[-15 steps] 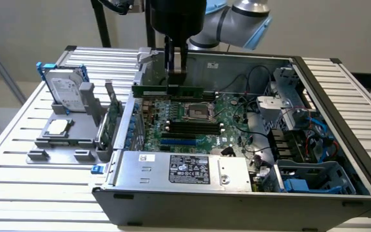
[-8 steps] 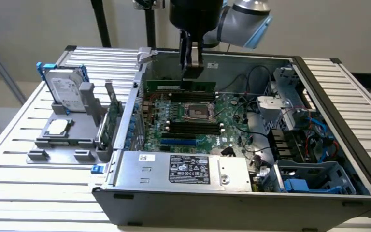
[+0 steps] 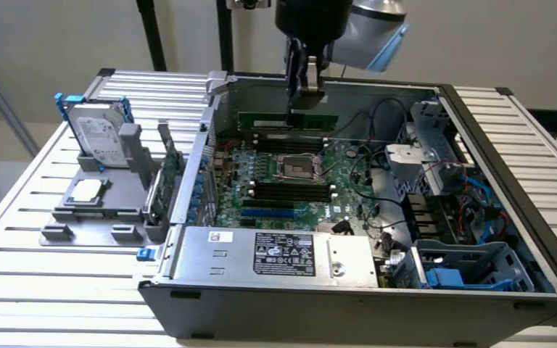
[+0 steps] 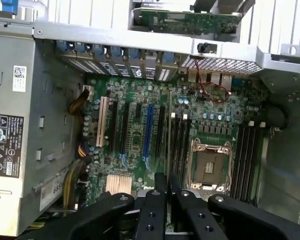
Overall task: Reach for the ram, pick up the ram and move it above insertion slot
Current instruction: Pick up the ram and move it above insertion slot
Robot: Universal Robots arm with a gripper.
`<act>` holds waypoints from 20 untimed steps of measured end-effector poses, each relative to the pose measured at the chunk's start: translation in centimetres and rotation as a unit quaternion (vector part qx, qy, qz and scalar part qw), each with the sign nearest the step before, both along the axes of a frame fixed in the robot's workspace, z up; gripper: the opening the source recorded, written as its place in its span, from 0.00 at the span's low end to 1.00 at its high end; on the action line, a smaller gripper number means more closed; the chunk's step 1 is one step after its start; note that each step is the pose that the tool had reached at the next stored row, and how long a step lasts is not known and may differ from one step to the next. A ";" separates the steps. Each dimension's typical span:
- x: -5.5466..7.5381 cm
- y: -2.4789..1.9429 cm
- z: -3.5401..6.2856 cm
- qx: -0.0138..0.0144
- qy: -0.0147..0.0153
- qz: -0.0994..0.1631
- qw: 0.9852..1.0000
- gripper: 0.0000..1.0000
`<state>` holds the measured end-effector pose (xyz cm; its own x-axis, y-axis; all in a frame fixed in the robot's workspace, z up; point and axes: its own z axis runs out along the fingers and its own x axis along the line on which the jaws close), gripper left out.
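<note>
Overhead, ram (image 3: 289, 119) edge-on between fingers (image 4: 158, 186).

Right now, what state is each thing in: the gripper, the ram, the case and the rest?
gripper: shut on the ram, inside the case.
ram: held edge-down above the motherboard, not seated.
motherboard: CPU socket empty, dark memory slots empty.
computer case: side panel off, interior exposed.
hard drive: standing in the grey holder outside the case.
</note>
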<state>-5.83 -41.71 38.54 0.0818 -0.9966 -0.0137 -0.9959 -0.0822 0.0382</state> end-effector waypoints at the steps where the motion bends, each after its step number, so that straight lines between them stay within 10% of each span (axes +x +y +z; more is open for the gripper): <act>1: 0.2 0.13 -0.03 0.000 0.000 0.000 1.000 0.14; 20: 2.0 1.20 -0.24 0.000 0.000 -0.025 1.000 0.14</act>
<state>-3.86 -40.50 38.30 0.0324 -0.9994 -0.0137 -0.9987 -0.0329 0.0382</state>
